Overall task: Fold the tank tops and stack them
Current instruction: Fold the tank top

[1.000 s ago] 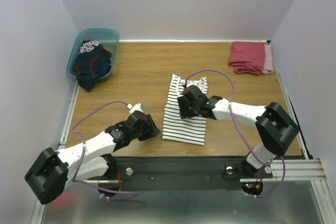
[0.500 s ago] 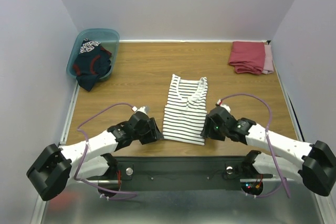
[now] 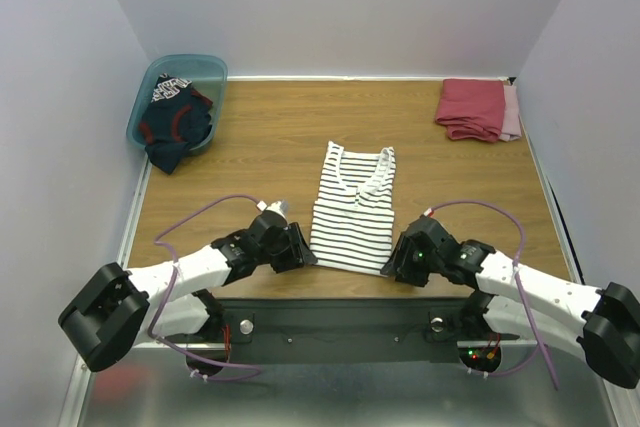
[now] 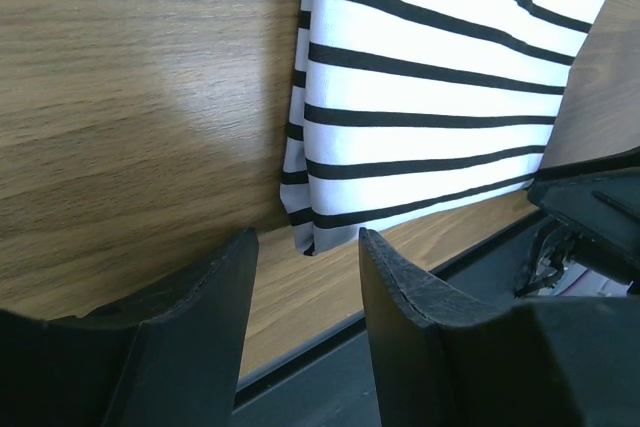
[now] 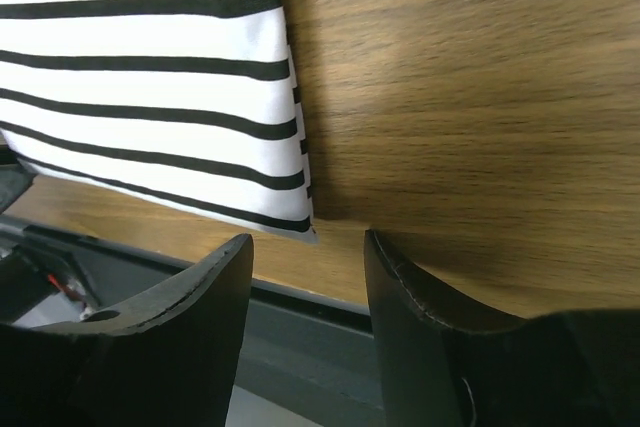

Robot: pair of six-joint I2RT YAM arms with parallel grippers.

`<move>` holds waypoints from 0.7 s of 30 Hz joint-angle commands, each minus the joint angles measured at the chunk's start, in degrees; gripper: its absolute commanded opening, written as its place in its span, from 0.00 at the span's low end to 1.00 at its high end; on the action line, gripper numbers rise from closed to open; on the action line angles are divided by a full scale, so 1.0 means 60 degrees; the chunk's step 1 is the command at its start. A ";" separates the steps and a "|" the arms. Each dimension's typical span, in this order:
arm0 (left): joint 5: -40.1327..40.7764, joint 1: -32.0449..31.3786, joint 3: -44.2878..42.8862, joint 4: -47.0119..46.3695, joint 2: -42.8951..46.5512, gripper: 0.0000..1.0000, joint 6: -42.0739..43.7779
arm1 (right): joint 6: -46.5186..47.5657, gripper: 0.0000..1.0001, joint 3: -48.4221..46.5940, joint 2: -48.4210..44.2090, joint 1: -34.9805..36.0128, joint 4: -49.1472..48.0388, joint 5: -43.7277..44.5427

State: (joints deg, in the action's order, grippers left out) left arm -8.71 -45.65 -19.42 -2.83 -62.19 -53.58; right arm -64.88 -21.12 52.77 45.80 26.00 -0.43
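Note:
The white tank top with thin dark stripes (image 3: pixel 352 207) lies flat mid-table, hem toward the near edge. My left gripper (image 3: pixel 303 255) is open just above its near-left hem corner (image 4: pixel 305 243); in the left wrist view the gripper (image 4: pixel 305 267) holds nothing. My right gripper (image 3: pixel 394 262) is open just above its near-right hem corner (image 5: pixel 308 230); in the right wrist view the gripper (image 5: pixel 308 265) is empty. The navy tank top with red trim (image 3: pixel 172 123) lies bunched in the teal bin.
The teal bin (image 3: pixel 214 72) stands at the far left corner. A folded red and pink cloth pile (image 3: pixel 477 109) lies at the far right. The table's dark front rail (image 3: pixel 340 317) runs just on the near side of both grippers.
My right arm has swung from the shirt's upper middle down to its near-right hem corner. My left gripper has crept right to the near-left hem corner.

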 commanded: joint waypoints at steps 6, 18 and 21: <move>-0.0160 -0.0024 0.0321 -0.0743 -0.0181 0.48 -0.0195 | -0.0773 0.48 0.0942 -0.0123 -0.0002 -0.0744 -0.0545; 0.0045 -0.0155 0.0395 -0.1257 -0.0532 0.27 -0.0313 | -0.0759 0.36 0.0724 0.0212 0.0013 -0.0905 0.1110; 0.0133 -0.0228 0.0322 -0.1242 -0.0489 0.15 -0.0269 | -0.0525 0.29 0.0534 0.0418 -0.0002 -0.0949 0.1563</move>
State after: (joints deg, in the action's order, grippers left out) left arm -8.91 -46.24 -17.58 -8.69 -65.19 -55.61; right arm -70.24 -17.32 53.25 45.84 18.26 0.14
